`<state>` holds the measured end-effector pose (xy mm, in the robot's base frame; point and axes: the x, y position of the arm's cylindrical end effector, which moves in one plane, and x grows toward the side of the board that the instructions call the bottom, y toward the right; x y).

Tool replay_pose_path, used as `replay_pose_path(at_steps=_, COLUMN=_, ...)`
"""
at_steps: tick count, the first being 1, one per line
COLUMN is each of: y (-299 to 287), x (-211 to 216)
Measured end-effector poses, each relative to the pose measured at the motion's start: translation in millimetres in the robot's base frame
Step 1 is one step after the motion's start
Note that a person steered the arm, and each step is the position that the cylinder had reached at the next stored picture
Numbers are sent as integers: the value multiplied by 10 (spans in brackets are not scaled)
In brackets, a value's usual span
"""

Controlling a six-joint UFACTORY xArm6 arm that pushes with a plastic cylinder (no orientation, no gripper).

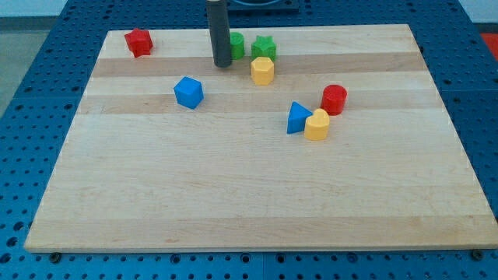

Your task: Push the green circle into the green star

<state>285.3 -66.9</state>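
My tip (222, 64) sits touching the left side of the green circle (236, 44), far on the tabletop (249, 194), lined up to shove it right into the nearby green star (264, 48); no gripper fitted, nothing grasped.

A pale wooden table (257, 194), built of lengthwise planks with visible grain, fills most of the view under even, soft light. Around it on every side lies a blue surface (31, 101) dotted with a regular grid of small holes. At the view's top left corner a strip of light grey floor (27, 9) shows.
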Motion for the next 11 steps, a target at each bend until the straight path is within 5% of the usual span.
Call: replay_pose_path(at_steps=11, y=-174, x=-365)
